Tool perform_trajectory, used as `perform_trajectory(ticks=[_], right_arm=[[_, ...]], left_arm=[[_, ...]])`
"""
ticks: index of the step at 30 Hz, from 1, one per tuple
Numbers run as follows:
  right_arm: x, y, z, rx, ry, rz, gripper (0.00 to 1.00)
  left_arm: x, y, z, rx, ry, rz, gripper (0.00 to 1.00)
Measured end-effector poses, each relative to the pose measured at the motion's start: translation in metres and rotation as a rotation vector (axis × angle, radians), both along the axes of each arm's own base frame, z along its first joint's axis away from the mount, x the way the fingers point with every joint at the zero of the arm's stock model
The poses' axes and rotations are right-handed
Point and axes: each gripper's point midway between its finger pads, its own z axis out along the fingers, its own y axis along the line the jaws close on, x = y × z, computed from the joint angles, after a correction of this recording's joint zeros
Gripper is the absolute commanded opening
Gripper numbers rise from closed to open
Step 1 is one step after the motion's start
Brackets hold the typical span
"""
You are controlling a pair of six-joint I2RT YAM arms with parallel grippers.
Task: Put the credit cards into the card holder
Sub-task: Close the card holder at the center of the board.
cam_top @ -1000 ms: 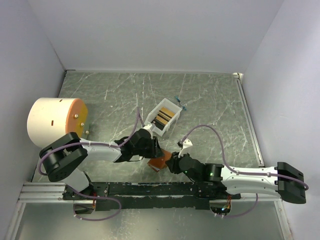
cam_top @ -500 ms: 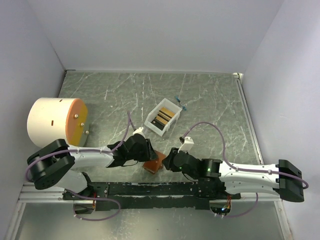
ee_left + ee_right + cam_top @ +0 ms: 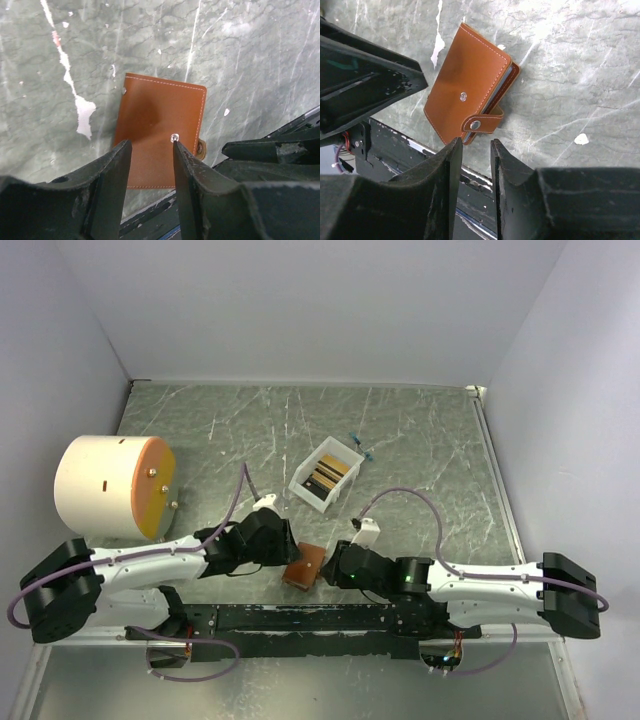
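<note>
— Where is the card holder (image 3: 305,565)?
— Closed, flat on the grey veined table (image 3: 430,440) by its near edge, white walls (image 3: 300,310) around. The left gripper (image 3: 151,146) and right gripper (image 3: 476,144) flank it, jaws apart.

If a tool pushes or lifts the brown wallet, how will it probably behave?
The wallet lies flat and closed, so a push would likely slide it, not tip it. It looks like thin leather: probably light and slightly bendy. Its tab seems unsnapped, so lifting may let it fall open.
</note>
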Motion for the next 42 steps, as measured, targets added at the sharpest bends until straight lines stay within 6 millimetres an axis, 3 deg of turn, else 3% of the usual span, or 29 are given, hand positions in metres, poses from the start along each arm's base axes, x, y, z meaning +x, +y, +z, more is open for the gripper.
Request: perform_trajectory(ticks=[6,12,18,22,27,34,42], right_arm=[[-0.002,0.003,-0.003,-0.016,0.005,0.019,0.29],[-0.001,0.007,0.002,-0.006,-0.004,0.028,0.27],[-0.001,0.007,0.001,-0.009,-0.004,0.027,0.26],[0.001,0.007,0.004,-0.007,-0.007,0.024,0.26],[0.001,0.007,0.004,-0.007,-0.008,0.021,0.26],[0.0,0.005,-0.002,-0.027,-0.002,0.021,0.22],[0.001,0.006,-0.005,-0.015,-0.006,0.017,0.2]], left_arm=[[-0.003,0.012,0.002,0.052,-0.037,-0.048,0.53],[-0.015,0.011,-0.001,0.053,-0.039,-0.146,0.31],[-0.02,-0.01,0.014,-0.058,-0.063,-0.227,0.15],[-0.021,-0.017,0.005,-0.067,-0.049,-0.246,0.15],[-0.026,-0.014,-0.026,-0.01,0.013,-0.255,0.13],[-0.023,-0.022,-0.026,-0.048,0.008,-0.246,0.15],[-0.023,-0.018,-0.026,-0.066,0.022,-0.198,0.18]])
